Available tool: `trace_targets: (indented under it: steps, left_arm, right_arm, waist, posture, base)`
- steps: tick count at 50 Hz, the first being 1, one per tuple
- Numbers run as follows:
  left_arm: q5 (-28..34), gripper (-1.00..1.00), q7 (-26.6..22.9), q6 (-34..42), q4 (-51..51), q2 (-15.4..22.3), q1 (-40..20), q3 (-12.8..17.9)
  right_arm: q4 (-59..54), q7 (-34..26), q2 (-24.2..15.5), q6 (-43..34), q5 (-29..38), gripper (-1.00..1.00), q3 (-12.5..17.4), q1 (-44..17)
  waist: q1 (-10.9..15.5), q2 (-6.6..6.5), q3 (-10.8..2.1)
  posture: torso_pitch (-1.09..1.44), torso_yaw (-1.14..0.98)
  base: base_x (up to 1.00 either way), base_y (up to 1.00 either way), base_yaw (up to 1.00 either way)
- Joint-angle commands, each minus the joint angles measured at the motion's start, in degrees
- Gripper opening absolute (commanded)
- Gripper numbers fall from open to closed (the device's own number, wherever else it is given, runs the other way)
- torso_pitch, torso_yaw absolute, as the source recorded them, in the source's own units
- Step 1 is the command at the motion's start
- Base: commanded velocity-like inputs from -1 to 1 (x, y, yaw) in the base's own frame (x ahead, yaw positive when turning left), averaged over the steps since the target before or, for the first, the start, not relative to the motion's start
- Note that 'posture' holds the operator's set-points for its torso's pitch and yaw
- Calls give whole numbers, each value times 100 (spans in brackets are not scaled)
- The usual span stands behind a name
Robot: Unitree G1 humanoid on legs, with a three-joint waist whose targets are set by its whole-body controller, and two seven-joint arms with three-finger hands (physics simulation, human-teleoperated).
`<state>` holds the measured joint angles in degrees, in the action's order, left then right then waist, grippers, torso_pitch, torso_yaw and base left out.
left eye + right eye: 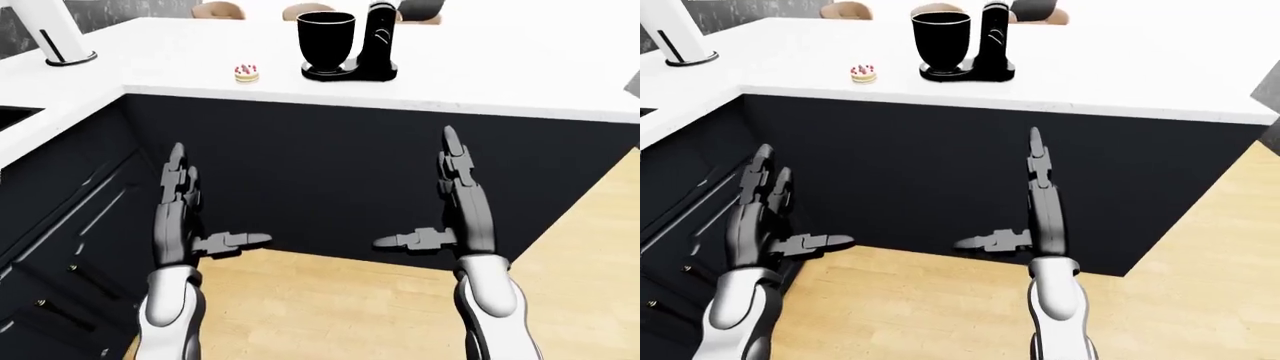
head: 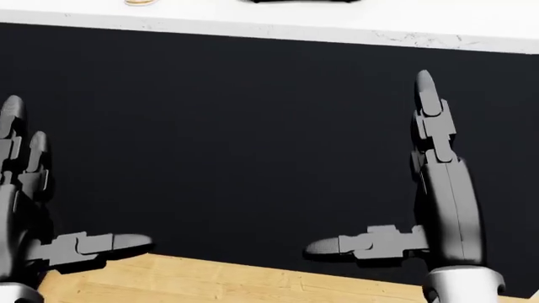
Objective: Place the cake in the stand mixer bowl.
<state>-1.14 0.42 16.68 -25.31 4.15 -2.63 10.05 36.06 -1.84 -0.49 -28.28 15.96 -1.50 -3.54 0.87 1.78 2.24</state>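
On top of a white table (image 1: 480, 67) seen from the robot's eye cameras, a small cake (image 1: 246, 73) with red topping sat near the table's near edge, well apart from both hands. Just to its right in the left-eye view stood a black stand mixer (image 1: 377, 41) with its tall black bowl (image 1: 326, 40) resting on the mixer's base; the bowl looked open at the top, and its inside could not be seen. Below the tabletop ran a dark cabinet face (image 2: 253, 139), which filled most of the head view, with a wood floor (image 1: 340, 307) beneath it.

Both hands were held up low against the cabinet face, under the level of the tabletop. The left hand (image 1: 180, 217) had its fingers straight and spread, thumb out sideways, holding nothing. The right hand (image 1: 455, 214) was likewise spread wide and empty.

Judging from this, the step in hand was the approach, with no grasp begun. To do it well, the robot would likely need to step closer and raise a hand above the table edge before reaching, then close gently around the cake's sides so as not to crush it or push it away. The cake's closeness to the bowl favoured a short lift over the rim.

No brand names, labels or readable writing showed anywhere.
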Motion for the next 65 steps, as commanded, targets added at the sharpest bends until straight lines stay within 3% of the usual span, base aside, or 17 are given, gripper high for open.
trace_targets:
  steps: [1, 2, 3, 10, 14, 23, 27, 36, 40, 41, 43, 48, 53, 54, 56, 62, 65]
  left_arm:
    - [-7, 100, -15, -133, -225, 6, -98, -25]
    - [-5, 100, -17, -122, -246, 4, -87, -29]
    - [-3, 100, -19, -116, -259, 2, -80, -31]
    - [-2, 100, -29, -106, -254, 3, -98, -14]
    - [-3, 100, -33, -74, -298, 4, -92, -14]
    - [9, 100, -30, -106, -264, 6, -106, -15]
    - [15, 100, -33, -91, -265, 13, -118, -16]
    - [40, 100, -26, -130, -235, 6, -115, -28]
    - [56, 100, -22, -157, -185, 14, -129, -26]
    - [61, 100, -22, -165, -183, 13, -126, -29]
    - [57, 100, -22, -156, -199, 11, -125, -27]
    - [49, 100, -23, -170, -165, 20, -139, -4]
    - [55, 100, -18, -152, -223, 9, -110, -17]
    - [56, 100, -18, -160, -217, 8, -109, -17]
    - [55, 100, -18, -172, -202, 7, -115, -17]
    - [52, 100, -25, -137, -257, 5, -100, -24]
    - [53, 100, -29, -133, -276, 5, -94, -19]
  right_arm:
    - [161, 36, -24, 117, 32, 100, 39, -77]
    - [164, 35, -24, 117, 33, 100, 38, -76]
    - [167, 34, -25, 116, 35, 100, 39, -73]
    - [260, 21, -24, 77, 47, 100, 52, -50]
    - [262, 21, -29, 75, 43, 100, 67, -51]
    - [334, 13, -29, 31, 46, 100, 73, -50]
    - [388, 12, -30, -14, 55, 100, 77, -64]
    - [396, 16, -31, -12, 48, 100, 82, -70]
    - [409, 18, -33, -1, 51, 100, 79, -70]
    - [405, 18, -34, 6, 44, 100, 88, -71]
    - [409, 15, -39, 1, 45, 100, 94, -77]
    - [419, 14, -37, -6, 55, 100, 83, -76]
    - [455, 15, -34, -21, 68, 100, 80, -66]
    - [457, 18, -37, -11, 69, 100, 90, -63]
    - [477, 16, -40, -22, 75, 100, 95, -67]
    - [518, 14, -34, -41, 80, 100, 93, -63]
    - [556, 13, -33, -63, 84, 100, 91, -61]
  waist:
    - [-20, 78, -102]
    - [-40, 294, -176]
    - [-100, 17, -112]
    - [-93, -182, -26]
    - [-130, -683, -89]
    - [-42, -303, -56]
    - [-26, 214, -164]
    - [-97, -220, -27]
    - [-123, -802, -165]
    - [-45, -525, -90]
    - [-51, -598, -79]
    - [-31, -337, -74]
    - [-31, 231, -144]
    - [-89, -5, -124]
    - [-89, 71, -111]
    - [-106, -259, -30]
    - [-134, -689, -122]
  posture:
    - [0, 0]
    - [0, 0]
    - [0, 0]
    - [0, 0]
    - [0, 0]
    - [0, 0]
    - [0, 0]
    - [0, 0]
    - [0, 0]
    - [0, 0]
    - [0, 0]
    - [0, 0]
    - [0, 0]
    - [0, 0]
    - [0, 0]
    - [0, 0]
    - [0, 0]
  base:
    - [13, 0, 0]
    - [12, 0, 0]
    - [12, 0, 0]
    - [13, 0, 0]
    - [13, 0, 0]
    - [13, 0, 0]
    - [13, 0, 0]
    - [13, 0, 0]
    - [13, 0, 0]
    - [13, 0, 0]
    - [13, 0, 0]
    - [13, 0, 0]
    - [13, 0, 0]
    - [12, 0, 0]
    - [13, 0, 0]
    - [13, 0, 0]
    - [13, 0, 0]
